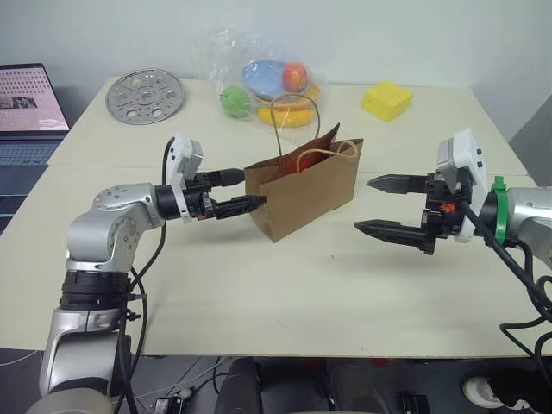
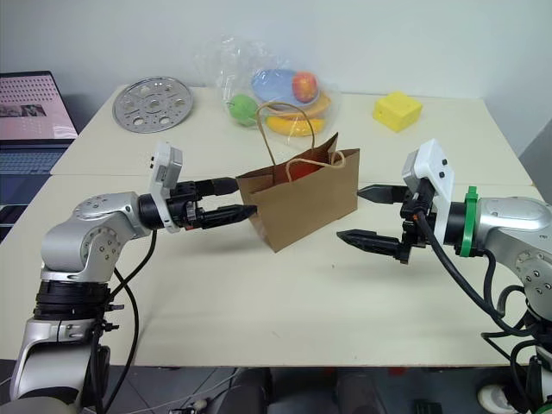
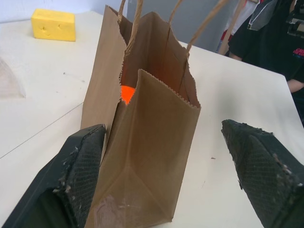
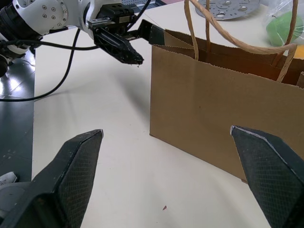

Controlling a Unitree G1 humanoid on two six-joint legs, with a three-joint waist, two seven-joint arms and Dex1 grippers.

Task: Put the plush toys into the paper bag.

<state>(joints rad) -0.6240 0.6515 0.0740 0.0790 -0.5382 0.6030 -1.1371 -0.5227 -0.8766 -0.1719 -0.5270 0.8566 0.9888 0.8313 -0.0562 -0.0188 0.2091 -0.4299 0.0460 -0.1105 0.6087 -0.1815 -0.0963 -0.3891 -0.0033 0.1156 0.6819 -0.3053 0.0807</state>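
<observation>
Paper bag (image 1: 306, 191) stands between the left pincer (image 1: 244, 191) and right pincer (image 1: 379, 205), both released and empty. Something orange (image 3: 126, 93) shows inside; toys seem bagged.

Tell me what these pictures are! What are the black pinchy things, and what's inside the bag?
It's a robot with two arms. Two pictures come from its head, looking down at a table. The other two come from small cameras on its wrists. The black things are its jaws: the left gripper sits at one end of the brown paper bag, jaws open around it. The right gripper is open beside the bag, holding nothing. Something orange peeks out inside. Farther back lie wrapped fruit, a yellow block and a metal disc.
</observation>
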